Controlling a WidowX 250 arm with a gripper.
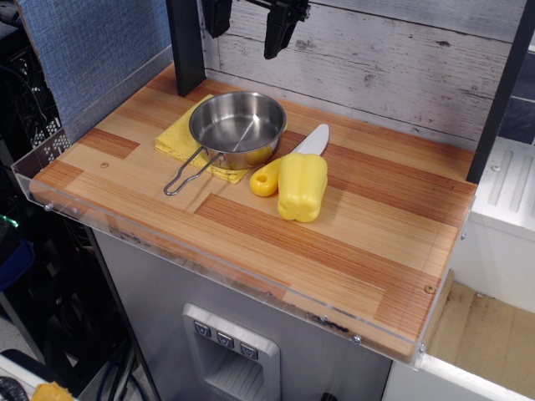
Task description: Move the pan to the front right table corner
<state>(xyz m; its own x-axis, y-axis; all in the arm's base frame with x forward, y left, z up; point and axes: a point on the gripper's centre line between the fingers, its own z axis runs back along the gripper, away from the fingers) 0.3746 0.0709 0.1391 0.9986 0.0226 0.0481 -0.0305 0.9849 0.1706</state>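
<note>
Fingers (pixel 251 21) hang well above the pan (pixel 237 127), apart.

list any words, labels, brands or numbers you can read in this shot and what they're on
None can be read.
The pan, yellow cloth, plastic pepper and knife carry no visible print.
The three small buttons on the grey panel below the table may bear marks, too small to read.
</note>
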